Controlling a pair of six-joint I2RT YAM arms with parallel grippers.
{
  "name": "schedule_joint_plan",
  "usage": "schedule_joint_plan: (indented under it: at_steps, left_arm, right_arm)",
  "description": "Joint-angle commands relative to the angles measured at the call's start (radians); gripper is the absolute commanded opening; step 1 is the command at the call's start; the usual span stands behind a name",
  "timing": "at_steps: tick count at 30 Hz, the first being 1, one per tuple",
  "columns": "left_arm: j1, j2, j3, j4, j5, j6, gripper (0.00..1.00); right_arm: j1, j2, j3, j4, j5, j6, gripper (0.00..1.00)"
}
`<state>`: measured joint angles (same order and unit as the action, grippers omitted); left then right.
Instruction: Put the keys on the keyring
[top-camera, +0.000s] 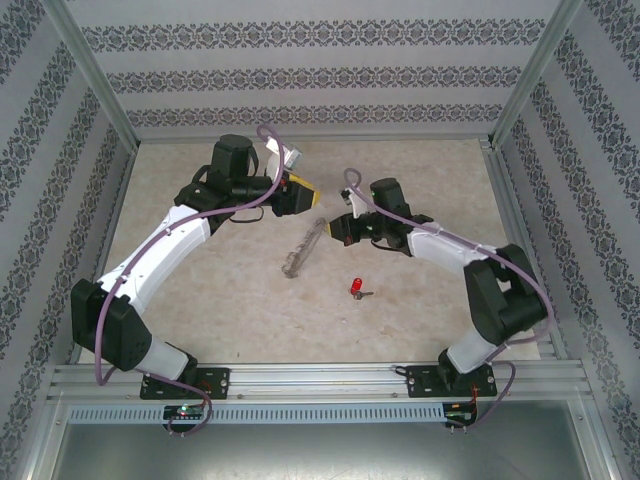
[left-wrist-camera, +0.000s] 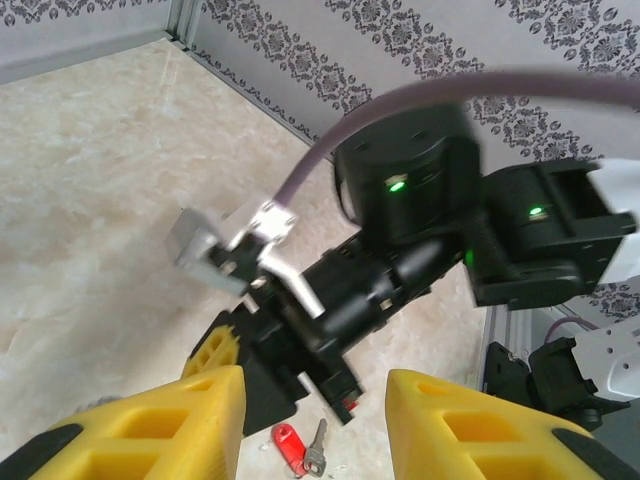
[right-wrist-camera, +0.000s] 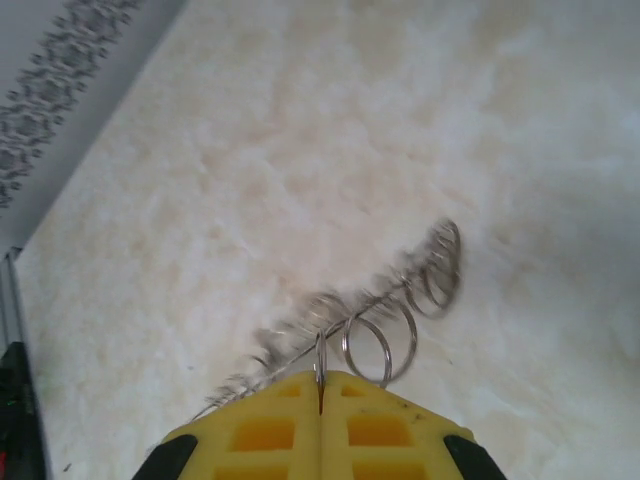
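Keyring (top-camera: 303, 248) on beige marbled tabletop (top-camera: 230, 300), right jaws closed on its end, left jaws parted, empty, patterned walls (top-camera: 300, 80) around

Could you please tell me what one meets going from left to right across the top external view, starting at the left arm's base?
left arm's base → keyring → red key → right arm's base
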<state>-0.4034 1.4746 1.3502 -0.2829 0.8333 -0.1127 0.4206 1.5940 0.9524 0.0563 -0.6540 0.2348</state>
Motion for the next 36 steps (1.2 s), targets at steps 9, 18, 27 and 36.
schedule_joint_plan:
  at_steps: [9, 18, 27, 36]
  left_arm:
    - [0.022, -0.054, -0.003, -0.025, 0.025, 0.031, 0.41]
    - [0.028, -0.053, 0.023, -0.029, 0.121, 0.043, 0.41]
    - [0.027, -0.041, 0.028, 0.029, 0.253, 0.004, 0.37]
    - [-0.010, -0.023, 0.027, 0.080, 0.321, -0.016, 0.34]
  right_arm:
    - [-0.045, -0.258, -0.006, 0.014, -0.127, -0.085, 0.00]
    - [-0.104, -0.400, 0.027, 0.024, -0.249, -0.035, 0.00]
    - [-0.112, -0.413, 0.056, 0.063, -0.301, 0.005, 0.00]
    - [-0.067, -0.410, 0.104, 0.022, -0.312, -0.001, 0.00]
